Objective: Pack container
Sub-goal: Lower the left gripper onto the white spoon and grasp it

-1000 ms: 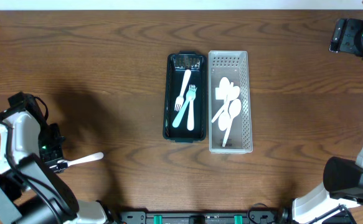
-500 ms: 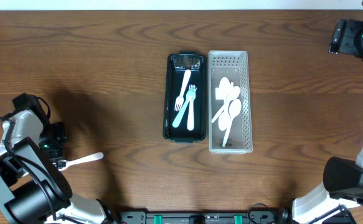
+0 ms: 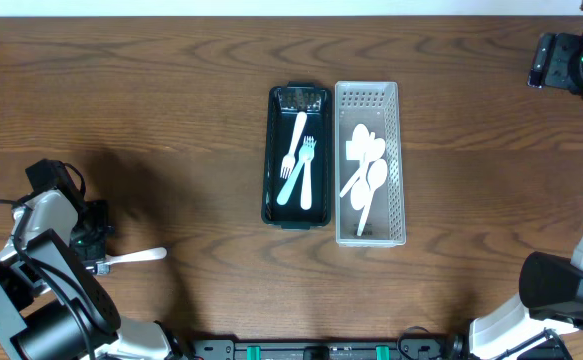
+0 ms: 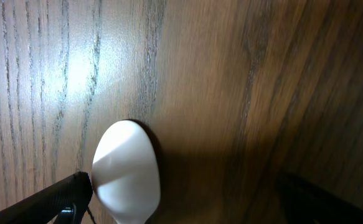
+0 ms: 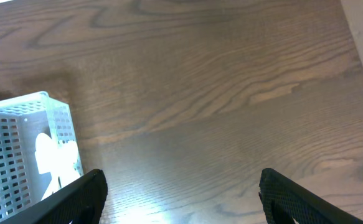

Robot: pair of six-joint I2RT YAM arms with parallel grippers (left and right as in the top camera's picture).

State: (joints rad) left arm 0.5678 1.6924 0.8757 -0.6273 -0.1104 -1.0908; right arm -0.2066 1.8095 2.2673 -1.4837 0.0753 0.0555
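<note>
A white plastic spoon [image 3: 136,256] lies on the wooden table at the lower left. My left gripper [image 3: 95,264] is open at its bowl end. In the left wrist view the spoon's bowl [image 4: 126,171] rests on the wood between the spread fingers of the left gripper [image 4: 181,199], close to the left finger. A black container [image 3: 273,150] at the table's middle holds two white forks [image 3: 299,160]. A white perforated basket [image 3: 399,160] beside it holds white spoons [image 3: 365,172]. My right gripper [image 3: 563,58] is open and empty, raised at the far right corner, and shows in its wrist view [image 5: 181,186].
The basket's corner shows in the right wrist view [image 5: 7,137]. The table's right edge [image 5: 362,37] lies near the right arm. Bare wood lies between the spoon and the containers.
My left arm has lowered toward the table, and its gripper has settled around the spoon's bowl end. The spoon has barely shifted. The right arm has not moved.
</note>
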